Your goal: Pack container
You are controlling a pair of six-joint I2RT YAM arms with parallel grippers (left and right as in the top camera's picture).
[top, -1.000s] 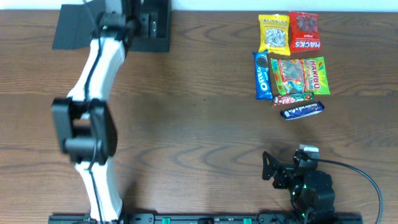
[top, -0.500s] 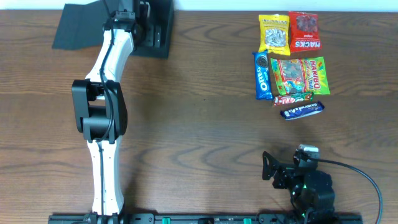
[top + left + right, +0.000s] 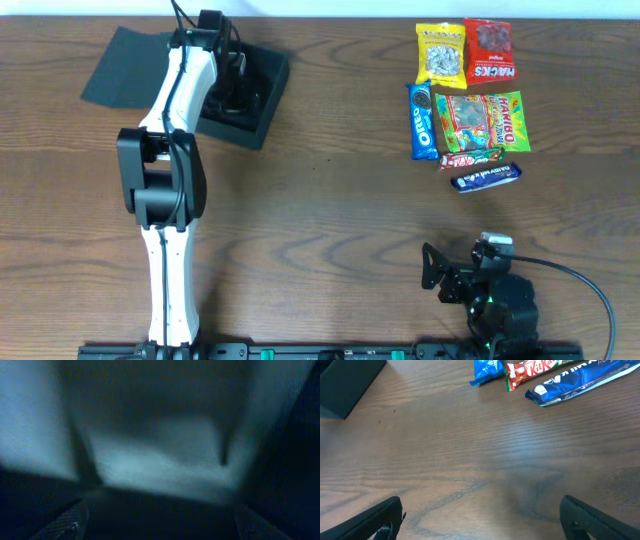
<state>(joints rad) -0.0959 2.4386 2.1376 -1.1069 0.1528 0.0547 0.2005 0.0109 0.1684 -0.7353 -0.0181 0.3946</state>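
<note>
Container point(image 3: 265, 95) far-left on bench point(image 3: 330, 220), flap open; left claw point(image 3: 160, 527) inside it, spread wide, empty; right claw point(image 3: 480, 517) wide, empty.

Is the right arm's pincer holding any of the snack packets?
No, the right pincer stands open and empty, the blue snack bar lying untouched ahead of it.

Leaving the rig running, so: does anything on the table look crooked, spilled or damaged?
Only the container: it sits skewed to the edge of the table, far left, flap lid open, left gripper reaching inside. The snack packets lie in a tidy group, none spilled or visibly torn.
</note>
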